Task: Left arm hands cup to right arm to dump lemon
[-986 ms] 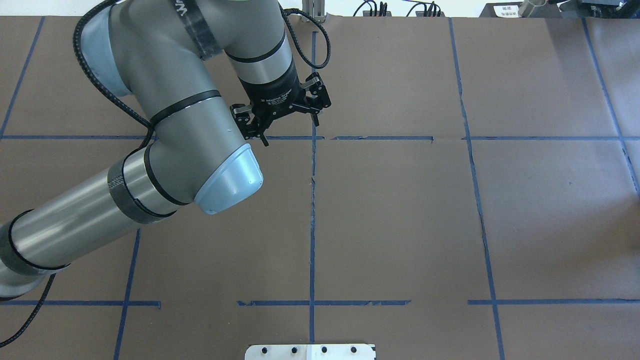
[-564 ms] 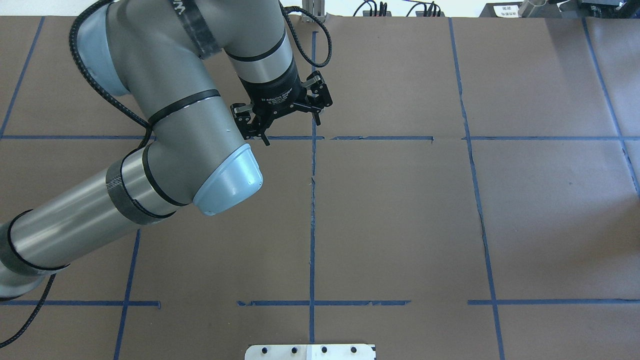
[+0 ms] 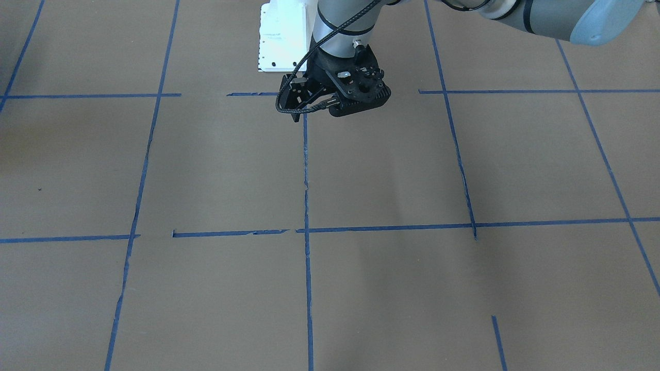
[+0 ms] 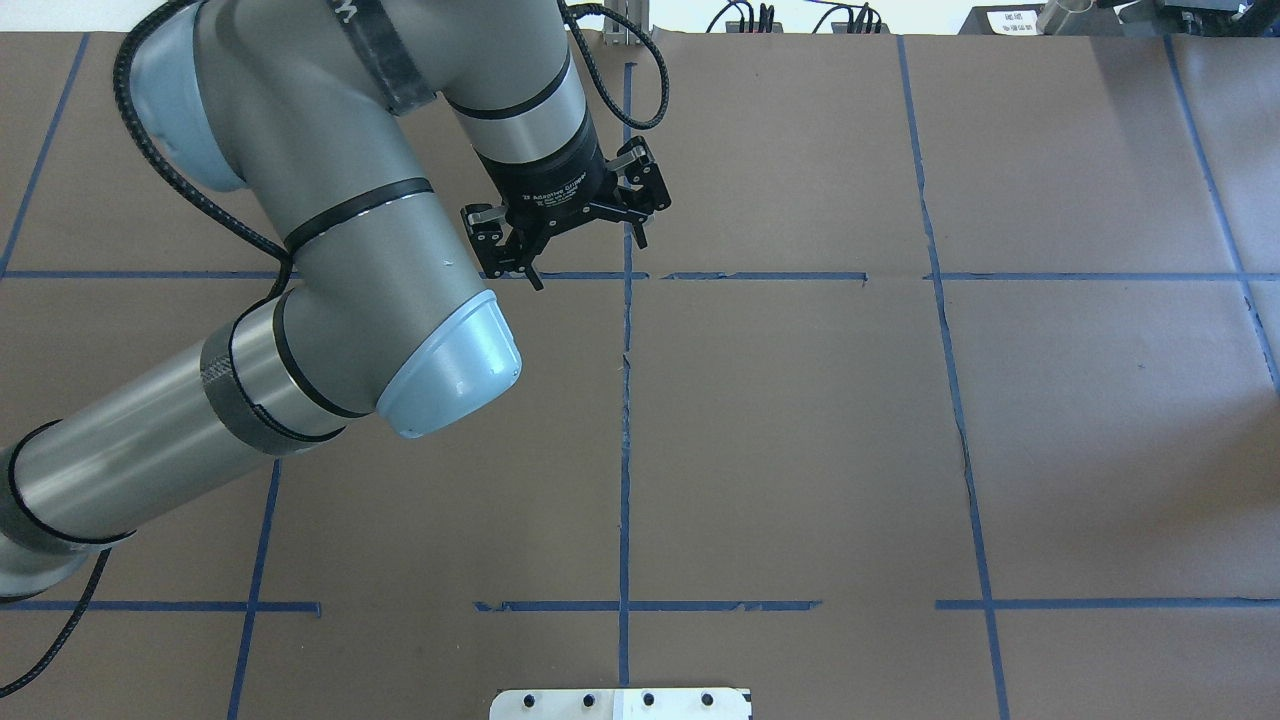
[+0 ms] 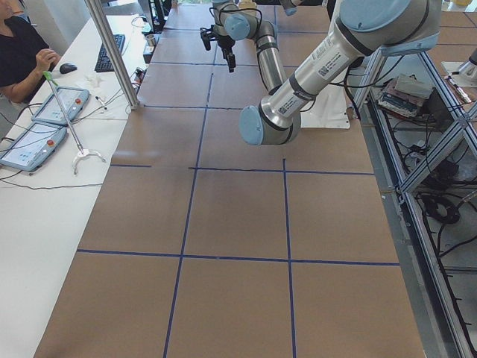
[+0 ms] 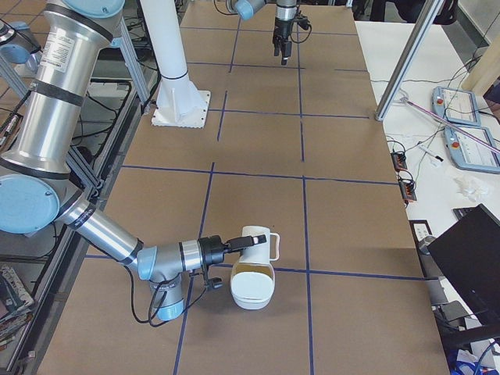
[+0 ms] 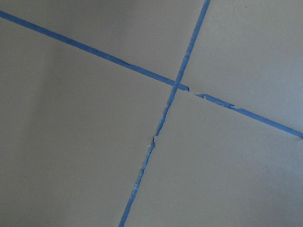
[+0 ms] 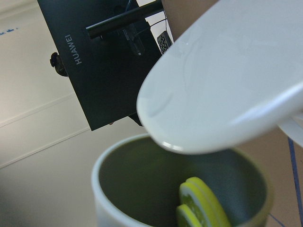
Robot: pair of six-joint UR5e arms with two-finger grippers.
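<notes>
My left gripper (image 4: 586, 258) hangs open and empty above the brown table (image 4: 800, 420), over a blue tape crossing (image 7: 176, 86); its black holed housing (image 3: 358, 88) shows from the front. The cup (image 6: 261, 244), a white mug with a loop handle, is at the tip of my right gripper (image 6: 237, 244) near the table's end; that gripper is closed on it. A wider white vessel (image 6: 251, 287) lies tilted beside it. In the right wrist view, yellow-green lemon (image 8: 201, 204) slices sit in a white vessel with a grey-green inside, under a blurred white surface (image 8: 222, 75).
The white base plate (image 4: 620, 704) sits at the table's near edge. A dark monitor (image 6: 469, 258) stands past the right end. A person (image 5: 19, 56) sits at a side table with tablets (image 5: 56, 104), and metal posts (image 5: 112, 52) rise along the far edge.
The left arm has risen slightly. Its gripper stays open and empty.
</notes>
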